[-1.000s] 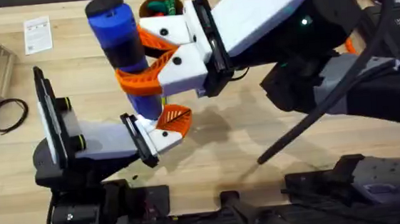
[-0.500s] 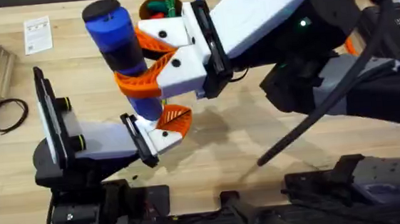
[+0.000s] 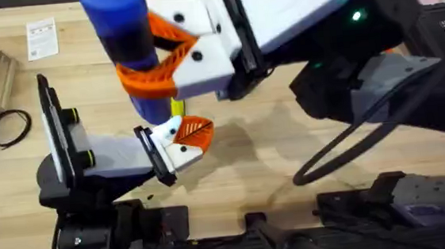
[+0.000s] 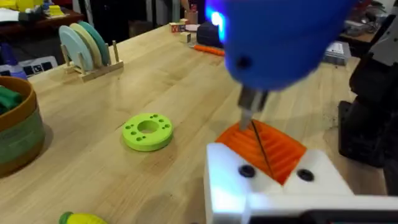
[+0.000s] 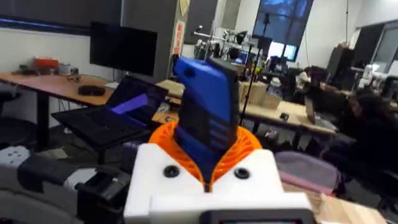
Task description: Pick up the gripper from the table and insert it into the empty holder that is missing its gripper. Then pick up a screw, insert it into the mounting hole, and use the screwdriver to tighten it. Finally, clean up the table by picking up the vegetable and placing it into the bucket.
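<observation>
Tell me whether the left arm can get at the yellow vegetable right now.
Probably not: the vegetable lies close beside the left gripper, but the screwdriver in the right gripper hangs right over that gripper.

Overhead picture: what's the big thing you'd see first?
The fat blue screwdriver, clamped upright in the right gripper near the table's middle. Its metal bit points down at the orange gripper on the left arm's white holder. A green disc lies nearby.
</observation>
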Available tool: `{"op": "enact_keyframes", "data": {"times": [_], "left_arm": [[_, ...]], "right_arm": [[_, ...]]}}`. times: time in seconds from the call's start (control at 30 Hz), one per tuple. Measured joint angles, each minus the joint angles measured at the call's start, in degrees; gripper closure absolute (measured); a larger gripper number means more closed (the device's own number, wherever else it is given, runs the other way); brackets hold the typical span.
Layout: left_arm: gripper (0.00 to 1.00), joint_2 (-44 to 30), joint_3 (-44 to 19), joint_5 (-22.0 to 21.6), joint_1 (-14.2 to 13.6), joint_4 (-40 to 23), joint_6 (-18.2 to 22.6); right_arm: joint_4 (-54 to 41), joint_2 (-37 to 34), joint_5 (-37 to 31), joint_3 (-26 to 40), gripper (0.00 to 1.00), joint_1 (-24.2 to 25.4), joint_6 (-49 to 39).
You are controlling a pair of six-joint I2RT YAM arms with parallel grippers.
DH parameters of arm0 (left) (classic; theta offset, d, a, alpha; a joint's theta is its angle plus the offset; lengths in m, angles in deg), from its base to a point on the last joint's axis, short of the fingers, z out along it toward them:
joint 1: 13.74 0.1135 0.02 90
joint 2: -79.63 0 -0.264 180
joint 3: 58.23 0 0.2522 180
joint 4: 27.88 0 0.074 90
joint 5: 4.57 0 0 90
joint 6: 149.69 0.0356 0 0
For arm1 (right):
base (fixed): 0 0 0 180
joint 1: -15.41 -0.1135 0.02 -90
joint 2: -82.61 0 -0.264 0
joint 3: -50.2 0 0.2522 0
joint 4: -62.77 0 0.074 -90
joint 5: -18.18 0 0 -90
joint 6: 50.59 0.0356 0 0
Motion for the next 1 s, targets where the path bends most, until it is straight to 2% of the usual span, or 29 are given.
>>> {"op": "enact_keyframes", "data": {"times": [0.17,0.33,0.53,0.67,0.8,1.0], "left_arm": [[0.989,0.00,0.00,0.00,0.00,0.00,0.00],[0.989,0.00,0.00,0.00,0.00,0.00,-0.01],[0.989,0.00,0.00,0.00,0.00,0.00,-0.02],[0.989,0.00,0.00,0.00,0.00,0.00,0.00],[0.989,0.00,0.00,0.00,0.00,0.00,0.00],[0.989,0.00,0.00,0.00,0.00,0.00,0.00]], "right_arm": [[-6.00,0.00,0.44,4.80,0.980,0.82,0.58],[-24.12,0.00,-2.19,11.17,0.980,1.90,-1.27],[-54.95,0.00,-16.31,21.12,0.980,2.12,-12.74],[-73.70,0.00,-26.26,29.19,0.980,4.04,-21.79],[-87.25,0.00,-36.16,34.86,0.980,7.91,-29.31],[-102.21,0.00,-47.45,35.68,0.980,14.97,-42.36]]}}
